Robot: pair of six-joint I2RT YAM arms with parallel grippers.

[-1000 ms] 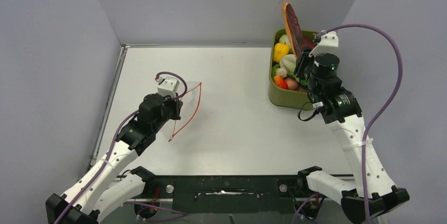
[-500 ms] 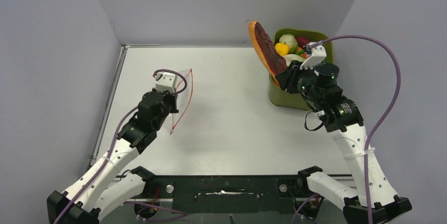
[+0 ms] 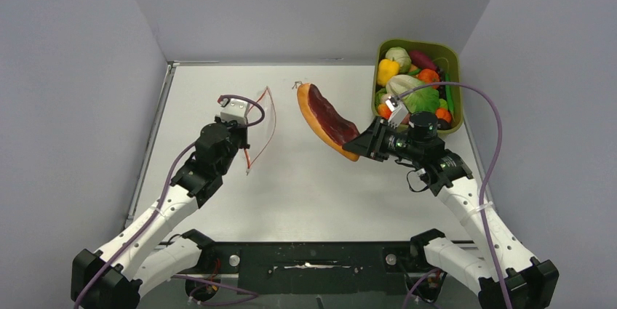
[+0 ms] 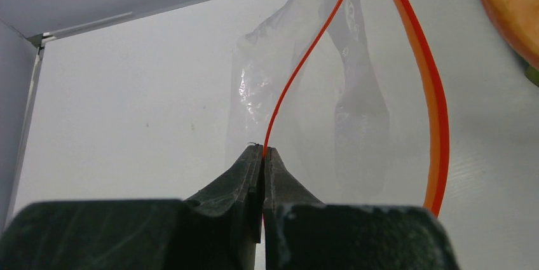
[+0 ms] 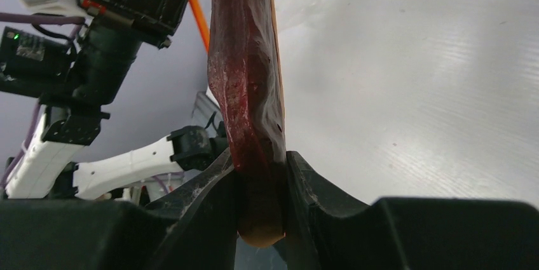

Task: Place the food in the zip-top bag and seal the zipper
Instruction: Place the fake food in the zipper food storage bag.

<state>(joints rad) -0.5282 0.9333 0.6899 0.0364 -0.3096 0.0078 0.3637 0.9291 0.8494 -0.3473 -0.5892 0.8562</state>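
While our left fingers [image 4: 235,178], pressed together on the thin orange-red zipper strip [image 4: 440,124], hold the clear crinkly zip-top bag [image 4: 362,111] open over the left of the white surface [image 3: 327,193], our right fingers [image 5: 210,200] pinch the end of a long flat dark-red toy food slice [image 3: 325,121] in the air near it on the right. We should aim the slice's free tip at the gap between the zipper's two edges and slide it in lengthwise, releasing only once it is deep inside, lest it snag the strip.
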